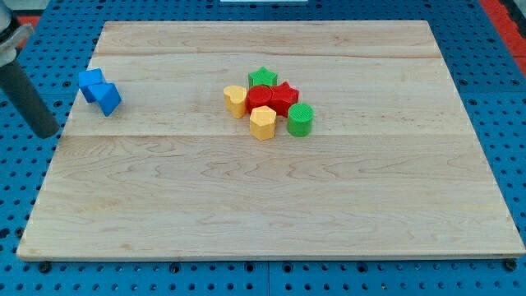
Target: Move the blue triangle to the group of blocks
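Two blue blocks touch each other near the board's left edge: one [90, 80] is up and to the left, the other [108, 99] is down and to the right. The lower right one is the triangle. The group sits near the board's middle: a green star [262, 78], a red star [284, 97], a red round block [260, 98], a yellow heart [235, 100], a yellow hexagon [262, 123] and a green cylinder [300, 120]. My tip [47, 133] is just off the board's left edge, below and left of the blue blocks and apart from them.
The wooden board [271, 205] lies on a blue perforated table [509, 99]. The dark rod slants up to the view's top left corner.
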